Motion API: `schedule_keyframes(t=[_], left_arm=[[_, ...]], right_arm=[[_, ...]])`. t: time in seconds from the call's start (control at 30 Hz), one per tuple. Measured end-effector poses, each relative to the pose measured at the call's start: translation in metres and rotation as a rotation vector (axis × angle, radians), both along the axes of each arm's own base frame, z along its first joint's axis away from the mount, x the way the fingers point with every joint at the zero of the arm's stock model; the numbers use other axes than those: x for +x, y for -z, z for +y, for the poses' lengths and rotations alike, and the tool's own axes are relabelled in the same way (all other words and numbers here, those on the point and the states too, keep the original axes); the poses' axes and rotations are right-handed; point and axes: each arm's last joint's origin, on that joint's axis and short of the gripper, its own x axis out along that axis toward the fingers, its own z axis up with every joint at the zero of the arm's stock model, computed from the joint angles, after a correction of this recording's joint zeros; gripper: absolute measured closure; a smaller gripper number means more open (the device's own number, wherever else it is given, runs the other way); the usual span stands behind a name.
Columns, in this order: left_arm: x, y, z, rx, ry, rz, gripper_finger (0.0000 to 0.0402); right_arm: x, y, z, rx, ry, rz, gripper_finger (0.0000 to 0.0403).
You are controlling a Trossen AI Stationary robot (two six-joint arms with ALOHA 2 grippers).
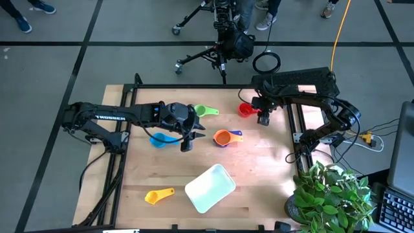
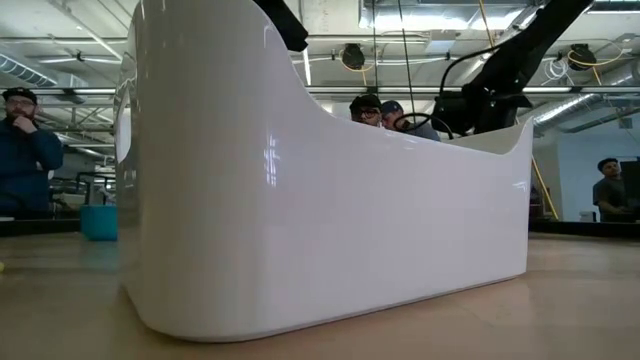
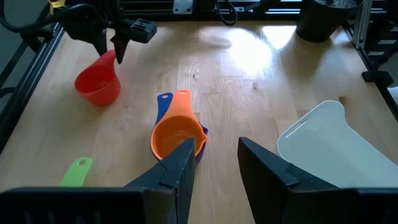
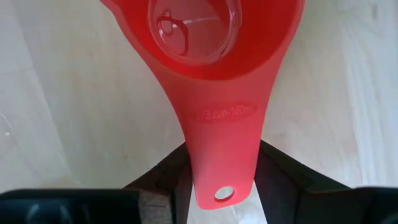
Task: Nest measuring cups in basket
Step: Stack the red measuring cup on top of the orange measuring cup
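Note:
The white basket (image 1: 210,188) sits near the table's near edge and fills the low view (image 2: 330,200). An orange cup (image 1: 223,137) is nested in a dark blue one (image 3: 163,102) at mid-table. Resting alone are a green cup (image 1: 206,111), a light blue cup (image 1: 162,139) and a yellow cup (image 1: 158,195). My left gripper (image 3: 214,168) is open, hovering between the light blue cup and the orange cup (image 3: 177,137). My right gripper (image 1: 264,116) is shut on the red cup (image 1: 246,110) toward the far right. My right gripper pinches the red cup's flat handle near its free end with the hole (image 4: 227,165), one finger (image 4: 177,171) on each long edge. The fingers come from above, pointing down (image 3: 109,43). The handle slants up to them; the bowl (image 3: 98,84) is on or just above the table, I cannot tell which.
A potted plant (image 1: 330,194) stands at the near right corner. Black frame rails (image 1: 294,129) run along the table's sides. Bare wood lies between the basket and the orange cup. People stand in the room beyond the table (image 2: 25,150).

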Motion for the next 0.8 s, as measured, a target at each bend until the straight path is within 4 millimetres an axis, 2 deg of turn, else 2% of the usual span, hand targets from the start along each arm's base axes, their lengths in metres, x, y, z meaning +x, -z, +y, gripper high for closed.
schedule_keyframes(t=[0.23, 0.47, 0.6, 0.8], left_arm=[[0.0, 0.0, 0.0, 0.0, -0.001, -0.001, 0.0277], [0.0, 0.0, 0.0, -0.001, -0.002, -0.003, 0.0277], [0.0, 0.0, 0.0, -0.001, -0.003, -0.003, 0.0277], [-0.001, 0.002, 0.003, 0.022, -0.028, 0.02, 0.0277]], right_arm=[[0.005, -0.008, 0.007, -0.017, 0.0, -0.033, 0.0272], [0.006, -0.029, 0.019, -0.071, -0.01, -0.112, 0.0272], [0.011, -0.045, 0.036, -0.091, -0.054, -0.189, 0.0273], [0.029, -0.06, 0.073, -0.084, -0.171, -0.301, 0.0273]])
